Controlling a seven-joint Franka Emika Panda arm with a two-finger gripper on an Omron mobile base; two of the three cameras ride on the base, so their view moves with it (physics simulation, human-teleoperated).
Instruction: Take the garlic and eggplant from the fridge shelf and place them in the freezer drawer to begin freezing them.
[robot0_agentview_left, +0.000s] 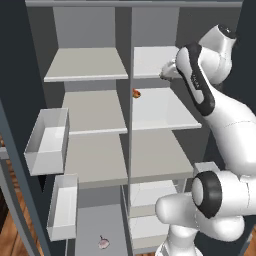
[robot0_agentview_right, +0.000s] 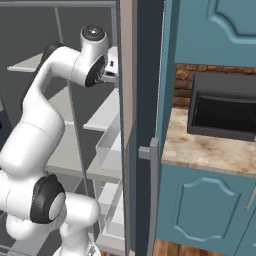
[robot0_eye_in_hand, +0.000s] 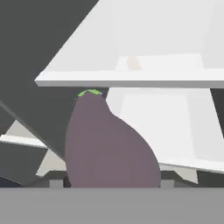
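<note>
Closest to our hand camera, the eggplant (robot0_eye_in_hand: 109, 144) sits clasped between our fingers, a fridge shelf (robot0_eye_in_hand: 131, 78) edge at twelve o'clock. From the left base, our gripper (robot0_agentview_left: 167, 71) is up at two o'clock and the garlic (robot0_agentview_left: 104, 243) already lies low at six o'clock in the freezer drawer (robot0_agentview_left: 95, 225). From the right base, our arm reaches to eleven o'clock, so we judge the eggplant's carry down to that drawer comes next.

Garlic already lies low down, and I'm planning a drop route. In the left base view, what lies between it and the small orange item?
Two pale shelf boards, stacked, separate the orange item from the garlic; below them it's bare.
</note>
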